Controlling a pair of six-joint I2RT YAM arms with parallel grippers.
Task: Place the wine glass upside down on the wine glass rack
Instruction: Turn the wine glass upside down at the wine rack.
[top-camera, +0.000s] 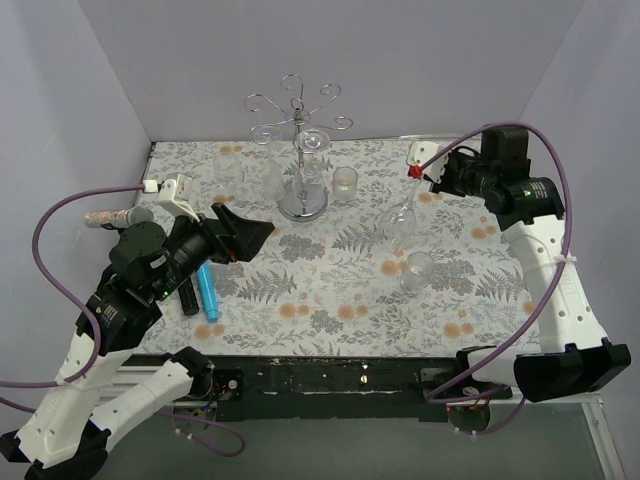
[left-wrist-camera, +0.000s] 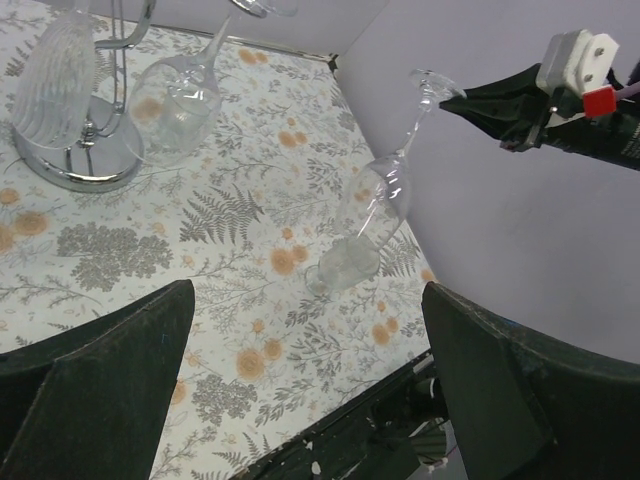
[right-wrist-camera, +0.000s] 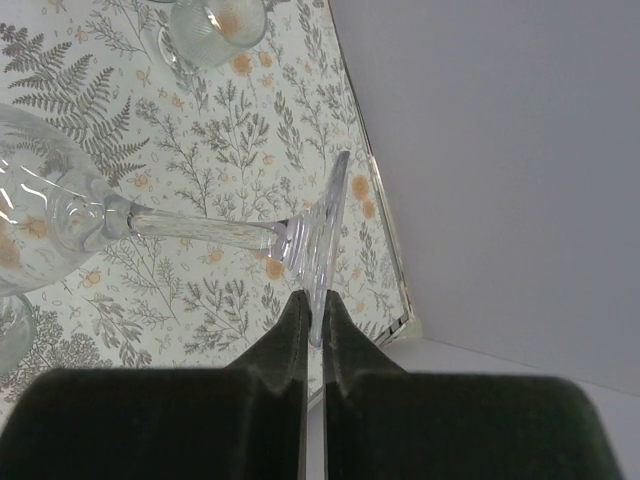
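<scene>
Wine glass (top-camera: 399, 224): hanging tilted right of centre in the top view, foot uppermost, bowl pointing down and left over the floral cloth (top-camera: 330, 285), well apart from the rack.
Right gripper (top-camera: 420, 172): pinching the edge of the glass's foot between almost-closed fingers, reaching in from the upper right.
Wine glass rack (top-camera: 303, 150): standing upright at upper centre, round base resting on the cloth, carrying a second glass (top-camera: 312, 143) bowl-down among its curled arms.
Left gripper (top-camera: 246, 232): hovering left of centre, jaws spread wide, gripping nothing, pointing toward the rack's base.
Tumbler (top-camera: 345, 183): standing just right of the base.
Third glass (top-camera: 418, 268): sitting on the cloth below the held one.
Blue pen (top-camera: 207, 290): lying at lower left.
</scene>
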